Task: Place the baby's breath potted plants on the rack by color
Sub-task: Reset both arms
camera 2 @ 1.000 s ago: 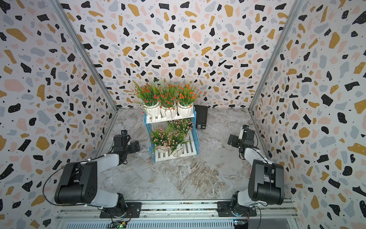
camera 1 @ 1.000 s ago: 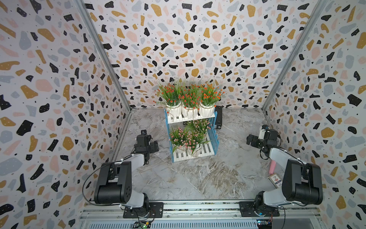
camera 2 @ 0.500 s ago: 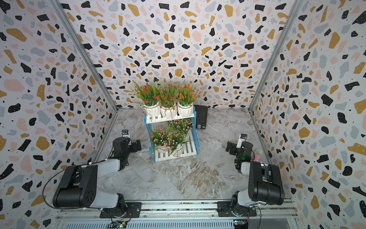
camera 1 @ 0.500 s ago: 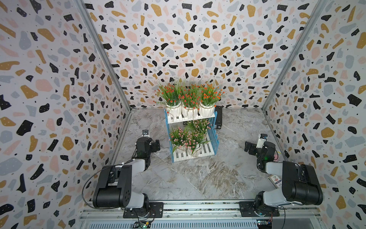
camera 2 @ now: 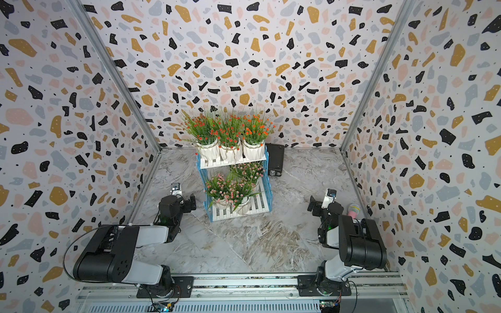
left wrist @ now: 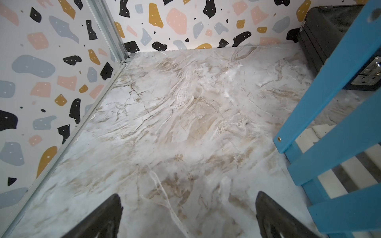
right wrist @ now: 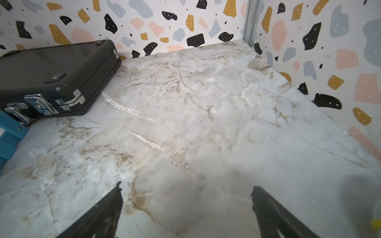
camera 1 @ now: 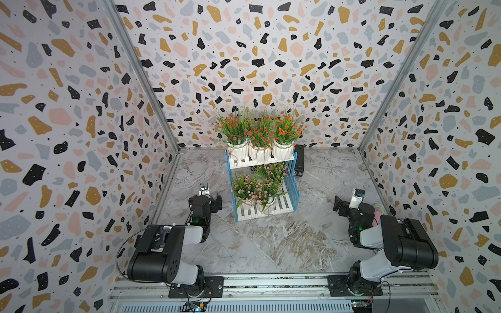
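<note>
The rack [camera 1: 292, 184] [camera 2: 267, 189] stands mid-table, with white slats and blue picket sides. Three orange-red baby's breath potted plants [camera 1: 260, 132] [camera 2: 229, 130] stand in a row on its top shelf. Pink ones [camera 1: 257, 184] [camera 2: 233, 187] crowd the lower shelf. My left gripper [camera 1: 217, 202] [camera 2: 189, 202] [left wrist: 188, 216] hovers open and empty just left of the rack, whose blue panel [left wrist: 329, 144] is close by. My right gripper [camera 1: 340, 203] [camera 2: 314, 204] [right wrist: 186, 210] is open and empty over bare table, well right of the rack.
A black briefcase [camera 1: 299, 160] [camera 2: 275, 160] [right wrist: 51, 78] lies behind the rack against the back wall. A small pink object [camera 1: 376, 214] [camera 2: 353, 210] sits by the right wall beside my right arm. Patterned walls close three sides.
Both arms have shifted only slightly, turning the grippers a little. The plants and rack have not moved.
</note>
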Robot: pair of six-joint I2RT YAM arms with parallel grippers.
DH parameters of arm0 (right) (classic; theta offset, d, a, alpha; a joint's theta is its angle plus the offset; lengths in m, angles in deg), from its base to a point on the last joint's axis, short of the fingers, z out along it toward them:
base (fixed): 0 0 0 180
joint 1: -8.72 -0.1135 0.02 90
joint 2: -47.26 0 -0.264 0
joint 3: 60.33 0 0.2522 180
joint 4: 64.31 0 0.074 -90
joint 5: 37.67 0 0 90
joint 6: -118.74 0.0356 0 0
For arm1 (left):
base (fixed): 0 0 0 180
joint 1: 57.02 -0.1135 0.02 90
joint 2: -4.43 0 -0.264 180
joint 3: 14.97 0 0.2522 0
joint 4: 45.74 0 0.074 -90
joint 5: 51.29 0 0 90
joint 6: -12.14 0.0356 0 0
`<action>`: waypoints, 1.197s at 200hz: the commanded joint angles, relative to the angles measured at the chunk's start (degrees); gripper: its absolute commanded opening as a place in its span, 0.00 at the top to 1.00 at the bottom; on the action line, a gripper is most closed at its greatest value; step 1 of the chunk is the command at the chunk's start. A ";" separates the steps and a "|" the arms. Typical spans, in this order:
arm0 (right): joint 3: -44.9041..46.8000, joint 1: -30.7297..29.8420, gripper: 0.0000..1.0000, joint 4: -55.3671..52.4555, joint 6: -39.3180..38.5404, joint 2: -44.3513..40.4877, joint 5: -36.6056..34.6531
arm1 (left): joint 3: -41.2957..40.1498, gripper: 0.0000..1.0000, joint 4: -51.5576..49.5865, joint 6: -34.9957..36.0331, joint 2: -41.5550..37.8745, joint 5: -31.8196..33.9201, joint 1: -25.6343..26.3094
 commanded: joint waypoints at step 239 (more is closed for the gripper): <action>-7.31 -5.31 0.00 -12.34 -5.06 -1.04 -6.05 | 0.48 0.01 3.84 0.71 0.34 0.93 -0.25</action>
